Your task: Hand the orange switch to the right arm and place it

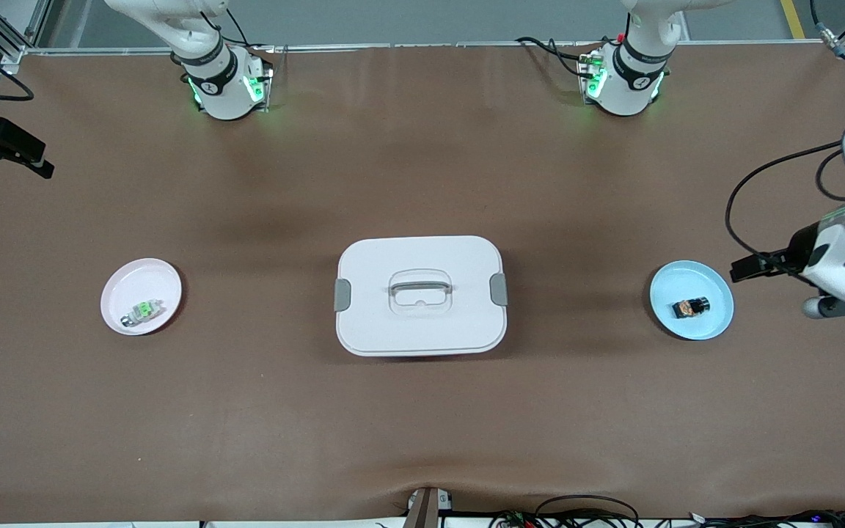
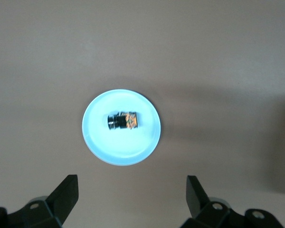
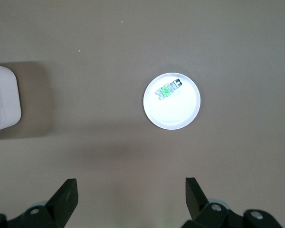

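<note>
- The orange switch (image 1: pixel 690 307) lies on its side in the blue plate (image 1: pixel 716 323), toward the left arm's end of the surface (image 1: pixel 422 425).
- Left hand (image 2: pixel 132 199) hangs just off that plate, fingers spread, nothing between them (switch untouched).
- Switch's long axis runs along the surface's length.
- Right hand (image 3: pixel 131 199) spread too, up above the pink plate (image 3: pixel 180 116).
</note>
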`<move>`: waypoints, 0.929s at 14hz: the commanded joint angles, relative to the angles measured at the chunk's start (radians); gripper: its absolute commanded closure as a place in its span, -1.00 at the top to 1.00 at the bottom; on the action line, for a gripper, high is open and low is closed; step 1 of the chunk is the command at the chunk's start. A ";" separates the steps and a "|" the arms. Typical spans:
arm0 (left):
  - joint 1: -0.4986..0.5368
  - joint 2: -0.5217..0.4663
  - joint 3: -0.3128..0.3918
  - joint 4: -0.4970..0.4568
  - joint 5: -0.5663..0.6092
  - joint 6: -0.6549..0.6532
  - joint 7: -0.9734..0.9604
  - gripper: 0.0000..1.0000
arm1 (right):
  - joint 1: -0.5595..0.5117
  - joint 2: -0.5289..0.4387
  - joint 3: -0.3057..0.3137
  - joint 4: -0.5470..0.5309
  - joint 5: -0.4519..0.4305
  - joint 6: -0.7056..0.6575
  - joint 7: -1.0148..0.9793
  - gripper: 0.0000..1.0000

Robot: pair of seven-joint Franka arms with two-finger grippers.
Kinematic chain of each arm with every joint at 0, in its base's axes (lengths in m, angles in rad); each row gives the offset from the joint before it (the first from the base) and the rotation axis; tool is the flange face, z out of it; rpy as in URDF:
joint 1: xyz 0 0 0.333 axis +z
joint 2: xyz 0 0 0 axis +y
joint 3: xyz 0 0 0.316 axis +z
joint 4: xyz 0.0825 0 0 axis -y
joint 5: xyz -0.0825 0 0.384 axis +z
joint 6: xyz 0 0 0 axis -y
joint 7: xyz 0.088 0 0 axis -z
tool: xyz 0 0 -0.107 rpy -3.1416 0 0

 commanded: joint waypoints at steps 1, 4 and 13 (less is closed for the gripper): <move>0.003 -0.019 0.000 -0.125 0.018 0.135 -0.008 1.00 | -0.013 0.001 0.010 0.015 -0.007 -0.018 -0.003 1.00; 0.032 0.022 0.000 -0.196 0.023 0.268 -0.003 1.00 | -0.013 0.001 0.010 0.015 -0.007 -0.018 -0.003 1.00; 0.064 0.232 -0.002 -0.216 0.110 0.456 0.002 1.00 | -0.013 0.001 0.010 0.015 -0.007 -0.016 -0.007 1.00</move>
